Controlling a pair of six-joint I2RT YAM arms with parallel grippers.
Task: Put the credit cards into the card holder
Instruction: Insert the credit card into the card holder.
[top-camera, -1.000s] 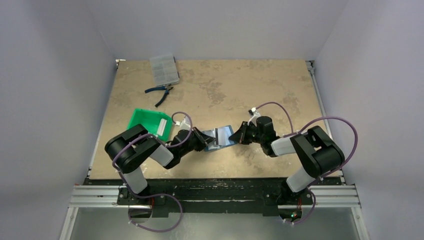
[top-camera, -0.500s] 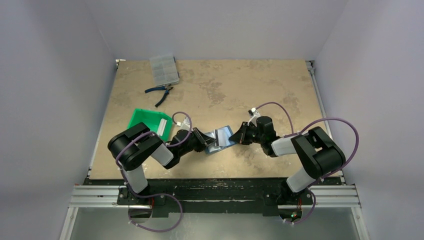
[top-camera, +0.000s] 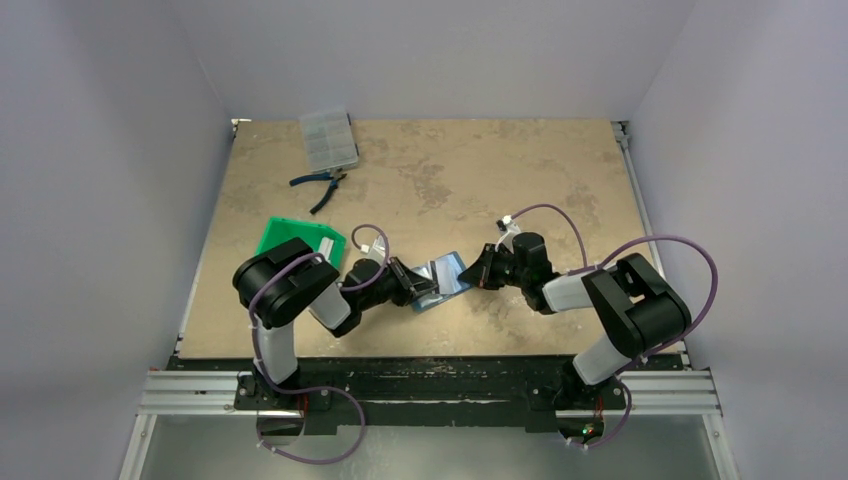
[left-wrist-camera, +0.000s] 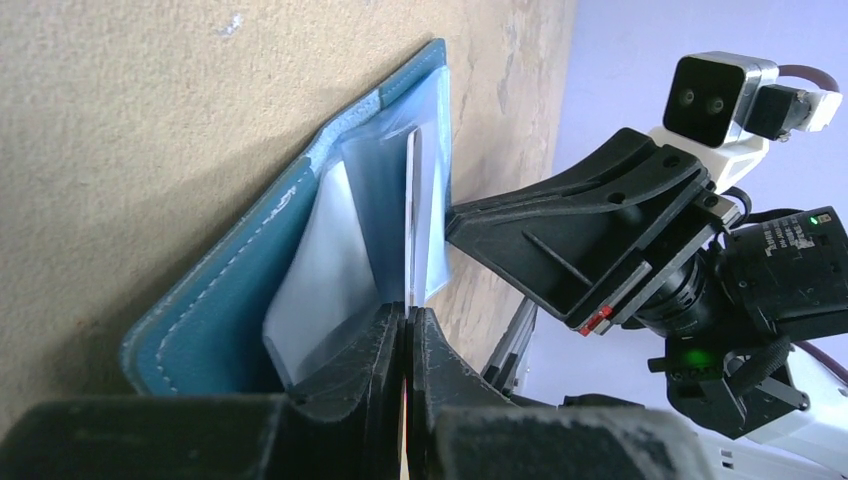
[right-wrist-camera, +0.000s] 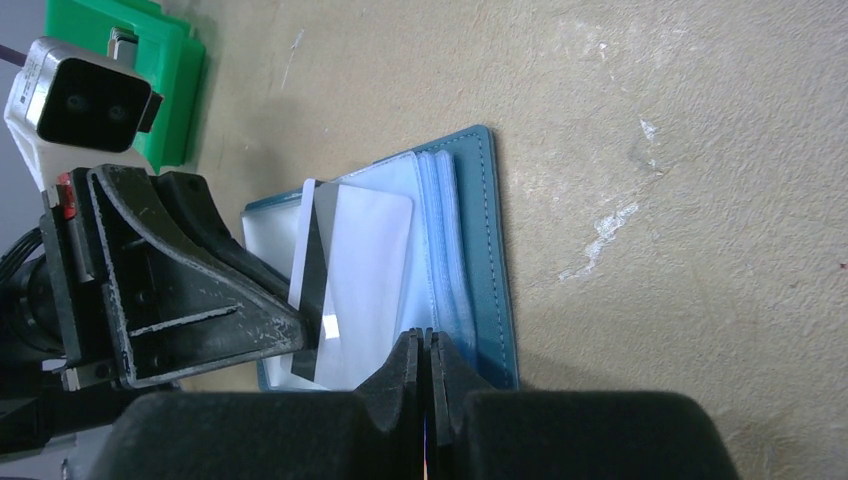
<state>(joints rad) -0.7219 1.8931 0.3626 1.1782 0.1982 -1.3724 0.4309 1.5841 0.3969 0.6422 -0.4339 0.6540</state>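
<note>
Teal-blue folding card holder (right-wrist-camera: 488, 250), centre frame, is pinched steady by right jaws; left jaws grip pale flat credit card (right-wrist-camera: 365, 270) to slot it.

No writing, number, brand or sign can be read in any view: the credit card (right-wrist-camera: 368, 270) shows only a plain pale face with a dark stripe, and the card holder (right-wrist-camera: 488, 250) bears only stitching

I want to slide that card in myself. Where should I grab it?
Pinch the card by its dark-striped long edge, coming from the side away from the pockets of the holder, like the left gripper. It is thin and flat, so squeeze its faces, leaving the other edge free.
</note>
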